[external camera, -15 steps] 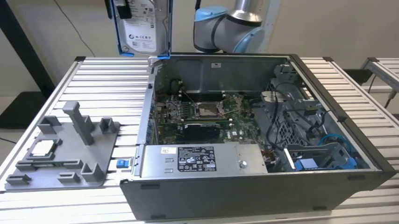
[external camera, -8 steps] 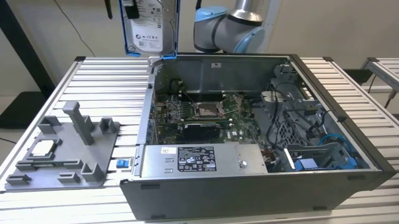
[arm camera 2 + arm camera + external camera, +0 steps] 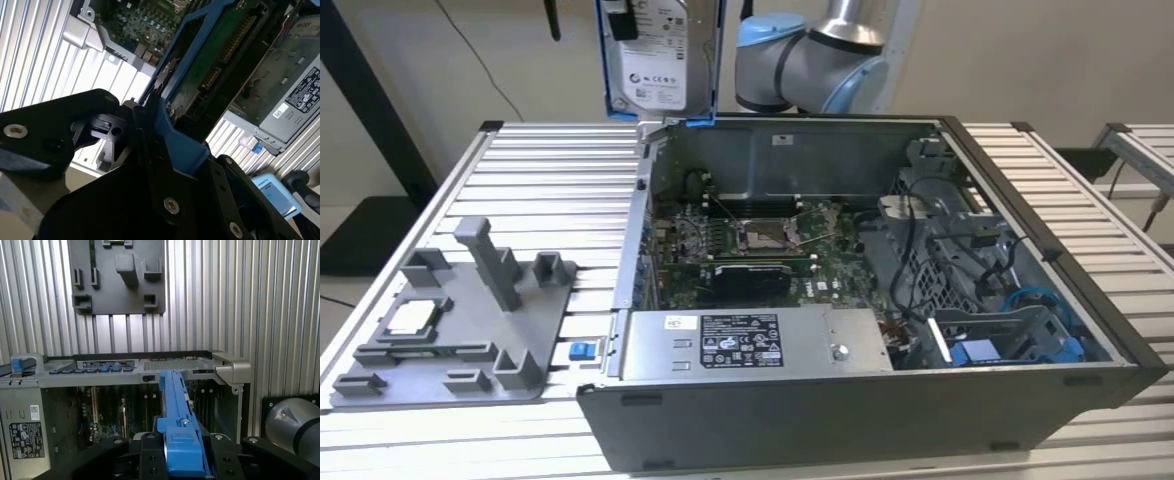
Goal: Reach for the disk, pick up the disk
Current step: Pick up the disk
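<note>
Black and closest in both wrist views, the gripper (image 3: 181,452) is clamped on the blue bracket of the disk (image 3: 175,400), which it grips edge-on. The disk's green circuit side (image 3: 210,65) shows in the second wrist view. In the exterior view the disk (image 3: 660,60) hangs upright, its label facing the camera, just above the open computer case (image 3: 854,420) at its far corner on the exterior view's left. A grey fixture tray (image 3: 454,330) lies on the ribbed table (image 3: 547,170) beside the case.
</note>
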Robot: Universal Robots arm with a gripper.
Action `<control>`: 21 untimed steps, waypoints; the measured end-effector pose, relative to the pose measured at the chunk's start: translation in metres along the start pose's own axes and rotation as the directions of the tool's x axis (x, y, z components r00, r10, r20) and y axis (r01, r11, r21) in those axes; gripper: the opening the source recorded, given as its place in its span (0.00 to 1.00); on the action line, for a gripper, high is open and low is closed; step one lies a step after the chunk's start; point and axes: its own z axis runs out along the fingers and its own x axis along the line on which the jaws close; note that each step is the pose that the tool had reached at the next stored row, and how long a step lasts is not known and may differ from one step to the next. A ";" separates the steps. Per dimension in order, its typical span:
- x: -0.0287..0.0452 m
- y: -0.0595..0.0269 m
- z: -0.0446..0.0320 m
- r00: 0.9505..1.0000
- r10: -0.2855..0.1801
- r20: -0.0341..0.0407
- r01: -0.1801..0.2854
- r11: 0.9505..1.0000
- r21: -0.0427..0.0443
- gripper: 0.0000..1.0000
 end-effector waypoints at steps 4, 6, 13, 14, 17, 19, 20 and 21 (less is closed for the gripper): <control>-0.0005 -0.0069 0.0006 1.000 0.000 0.000 0.000 1.000 0.000 0.00; -0.0008 -0.0105 0.0010 1.000 0.000 0.000 0.000 1.000 0.000 0.00; -0.0015 -0.0216 0.0020 1.000 0.000 0.000 0.000 1.000 0.000 0.00; -0.0016 -0.0231 0.0022 1.000 0.000 0.000 0.000 1.000 0.000 0.00; -0.0020 -0.0299 0.0028 1.000 0.000 0.000 0.000 1.000 0.000 0.00; -0.0024 -0.0371 0.0035 1.000 0.000 0.000 0.000 1.000 0.000 0.00; -0.0026 -0.0406 0.0038 1.000 0.000 0.000 0.000 1.000 0.000 0.00; -0.0027 -0.0442 0.0041 1.000 0.000 0.000 0.000 1.000 0.000 0.00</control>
